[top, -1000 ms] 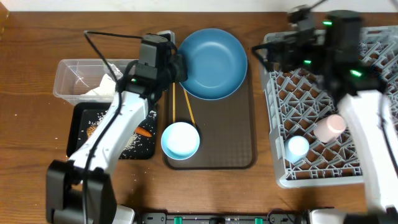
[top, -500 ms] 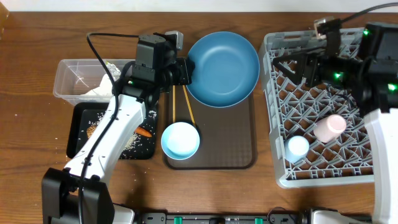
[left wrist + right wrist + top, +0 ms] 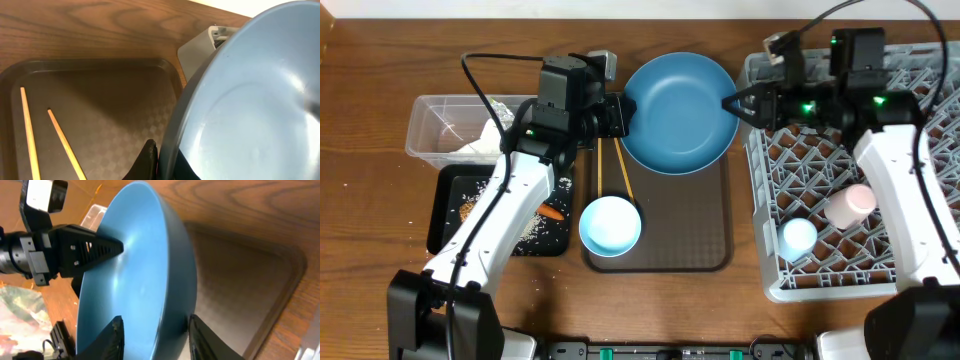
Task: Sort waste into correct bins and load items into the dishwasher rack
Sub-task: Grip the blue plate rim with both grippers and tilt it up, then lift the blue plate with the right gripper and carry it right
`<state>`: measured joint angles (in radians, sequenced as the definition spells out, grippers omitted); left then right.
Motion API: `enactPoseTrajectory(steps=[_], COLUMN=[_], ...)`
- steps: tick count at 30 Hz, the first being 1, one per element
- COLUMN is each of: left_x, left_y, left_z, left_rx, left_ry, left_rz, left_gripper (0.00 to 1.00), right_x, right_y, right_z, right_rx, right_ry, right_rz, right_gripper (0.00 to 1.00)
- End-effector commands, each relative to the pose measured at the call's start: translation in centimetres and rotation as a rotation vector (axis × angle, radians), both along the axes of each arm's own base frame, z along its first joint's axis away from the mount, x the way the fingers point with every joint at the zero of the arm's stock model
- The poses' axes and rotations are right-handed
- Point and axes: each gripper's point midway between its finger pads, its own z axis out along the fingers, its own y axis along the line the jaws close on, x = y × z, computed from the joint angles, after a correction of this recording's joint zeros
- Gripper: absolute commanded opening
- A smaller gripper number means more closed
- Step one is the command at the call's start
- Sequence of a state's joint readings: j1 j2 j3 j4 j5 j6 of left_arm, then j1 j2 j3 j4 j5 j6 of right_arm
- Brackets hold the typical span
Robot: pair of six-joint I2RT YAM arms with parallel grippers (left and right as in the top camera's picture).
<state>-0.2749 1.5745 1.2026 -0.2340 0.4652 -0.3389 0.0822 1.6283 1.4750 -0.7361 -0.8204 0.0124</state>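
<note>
While the L gripper [image 3: 618, 112] clamps its left rim, the blue plate [image 3: 678, 110] hangs tilted over the far end of the brown serving tray [image 3: 685, 225]. The plate's right edge reaches toward the dishwasher rack [image 3: 790, 182].

L jaws are closed tight on the rim. In the L wrist view one dark finger [image 3: 150, 161] shows at the bottom edge against the plate's underside, w/ the plate filling the right half of the frame.

R gripper [image 3: 730, 103] meets the opposite rim. In the R wrist view its fingers [image 3: 114, 337] straddle the plate's edge, one over the inner face and one at the outer side, jaws part-way closed. Whether the pads press on the plate cannot be told.

Other items:
- Chopsticks [image 3: 601, 175]: lying apart on the serving tray, just below the plate's left side, far ends near the L gripper.
- Bowl [image 3: 610, 225]: upright at the tray's near-left corner, touching the tips of the chopsticks.
- Pink cup [image 3: 850, 205] and light-blue cup [image 3: 798, 238]: both in the rack, near-left area; the pink one lies on its side.
- Clear tub [image 3: 432, 125]: left of the table [image 3: 380, 260], w/ the white napkin [image 3: 480, 145] inside.
- Black tray [image 3: 448, 205]: just in front of the tub, holding scattered rice grains [image 3: 480, 188] and the carrot [image 3: 552, 211]; partly hidden by the L arm.
</note>
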Motion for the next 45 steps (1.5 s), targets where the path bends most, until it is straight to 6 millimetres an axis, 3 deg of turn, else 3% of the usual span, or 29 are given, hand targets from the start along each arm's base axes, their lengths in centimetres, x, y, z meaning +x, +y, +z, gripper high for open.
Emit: enactPoseTrajectory(steps=[1, 6, 11, 17, 23, 25, 34, 40, 45], left_x=[-0.1, -0.1, -0.1, -0.1, -0.1, -0.1, -0.1, -0.1, 0.0], left_y=[0.0, 0.0, 0.0, 0.0, 0.0, 0.0, 0.0, 0.0, -0.2], left_z=[1.2, 1.2, 1.2, 1.2, 1.3, 1.3, 1.3, 1.3, 1.6], left_rx=[-0.015, -0.015, -0.015, -0.016, -0.016, -0.016, -0.016, -0.016, -0.025], left_ry=[-0.027, -0.028, -0.028, -0.028, -0.032, -0.032, -0.032, -0.032, -0.044], left_rz=[-0.013, -0.013, -0.012, -0.013, -0.012, -0.012, -0.012, -0.012, -0.018], left_gripper=[0.06, 0.06, 0.06, 0.06, 0.06, 0.06, 0.06, 0.07, 0.39], right_x=[-0.1, 0.3, 0.3, 0.3, 1.9, 2.1, 2.3, 3.0, 3.9], right_y=[0.8, 0.6, 1.7, 3.0, 1.2, 1.3, 3.2, 2.9, 1.7], right_z=[0.6, -0.2, -0.7, -0.5, -2.4, -2.5, -1.7, -1.9, -2.1], right_rx=[0.014, -0.026, -0.031, -0.032, -0.210, -0.232, -0.218, -0.275, -0.341], right_ry=[-0.022, -0.019, -0.018, -0.047, -0.063, -0.070, -0.130, -0.159, -0.178], right_rz=[0.029, 0.007, 0.031, 0.058, -0.075, -0.089, -0.056, -0.098, -0.163], right_gripper=[0.35, 0.30, 0.29, 0.40, 0.43, 0.39, 0.01, 0.01, 0.01])
